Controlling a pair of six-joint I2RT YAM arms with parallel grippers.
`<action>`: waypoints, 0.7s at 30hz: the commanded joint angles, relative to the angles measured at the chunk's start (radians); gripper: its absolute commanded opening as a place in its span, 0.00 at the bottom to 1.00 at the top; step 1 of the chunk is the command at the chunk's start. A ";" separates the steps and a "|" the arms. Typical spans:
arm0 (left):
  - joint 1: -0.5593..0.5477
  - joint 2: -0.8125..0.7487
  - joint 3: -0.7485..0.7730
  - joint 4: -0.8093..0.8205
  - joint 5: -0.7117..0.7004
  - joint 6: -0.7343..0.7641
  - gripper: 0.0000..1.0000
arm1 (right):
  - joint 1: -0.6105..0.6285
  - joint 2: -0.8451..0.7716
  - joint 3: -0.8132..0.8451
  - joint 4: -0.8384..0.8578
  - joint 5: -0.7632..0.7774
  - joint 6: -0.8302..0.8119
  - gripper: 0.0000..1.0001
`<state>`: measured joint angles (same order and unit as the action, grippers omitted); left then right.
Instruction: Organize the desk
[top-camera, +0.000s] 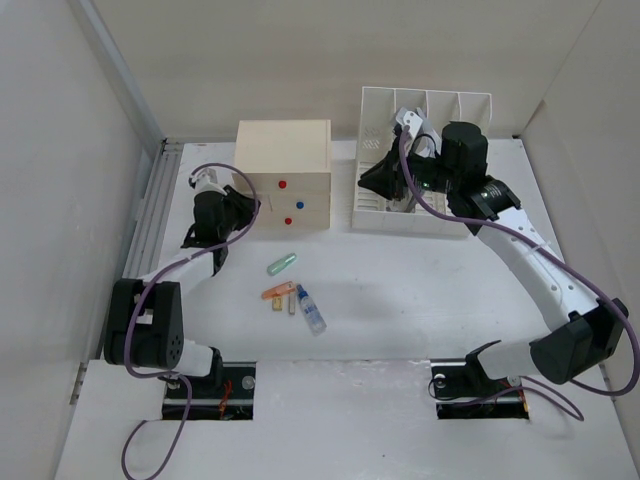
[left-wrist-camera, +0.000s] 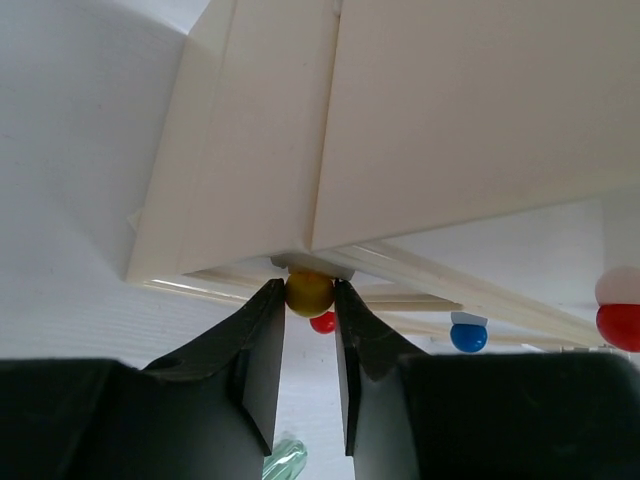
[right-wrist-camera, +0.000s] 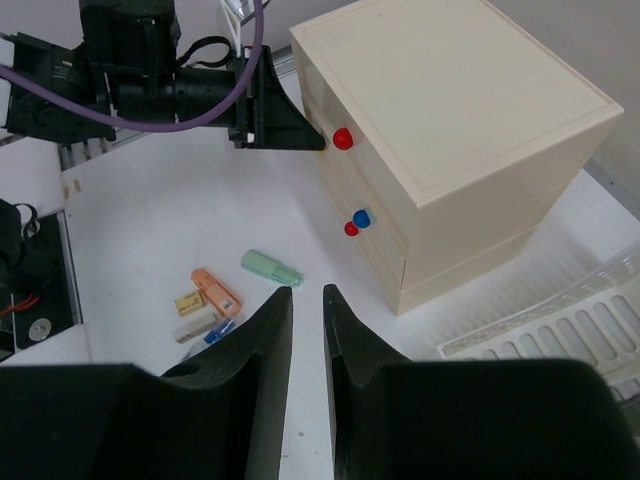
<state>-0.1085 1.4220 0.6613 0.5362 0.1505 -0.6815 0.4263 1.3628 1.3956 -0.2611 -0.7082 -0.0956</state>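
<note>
The desk (top-camera: 420, 300) is a white tabletop. A cream four-drawer box (top-camera: 284, 150) stands at its back left, with red (top-camera: 283, 184) and blue (top-camera: 298, 203) knobs on the front. My left gripper (top-camera: 257, 205) is at the box's front left corner, shut on a yellow knob (left-wrist-camera: 310, 293) of a drawer. My right gripper (top-camera: 364, 182) hangs in the air at the left end of the white slotted file rack (top-camera: 455, 103), its fingers (right-wrist-camera: 272, 320) a narrow gap apart and empty. Loose on the desk lie a green capped tube (top-camera: 281, 264), an orange piece (top-camera: 277, 291) and a blue-capped tube (top-camera: 311, 310).
A ribbed metal rail (top-camera: 150, 210) runs along the desk's left edge. White panels wall the left, back and right. A small yellow block (top-camera: 279, 303) and a grey piece (top-camera: 292, 304) lie with the loose items. The arm bases sit at the near edge.
</note>
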 joint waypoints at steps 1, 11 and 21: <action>-0.023 0.012 0.004 0.047 -0.042 -0.009 0.17 | -0.004 -0.004 0.000 0.045 -0.027 0.011 0.24; -0.123 -0.116 -0.158 0.057 -0.108 -0.093 0.12 | -0.004 -0.004 0.000 0.054 -0.069 0.020 0.24; -0.145 -0.343 -0.334 0.019 -0.175 -0.133 0.12 | -0.004 0.005 -0.009 0.063 -0.097 0.040 0.24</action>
<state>-0.2317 1.1442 0.3683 0.6273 -0.0547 -0.7948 0.4263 1.3693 1.3903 -0.2573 -0.7654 -0.0685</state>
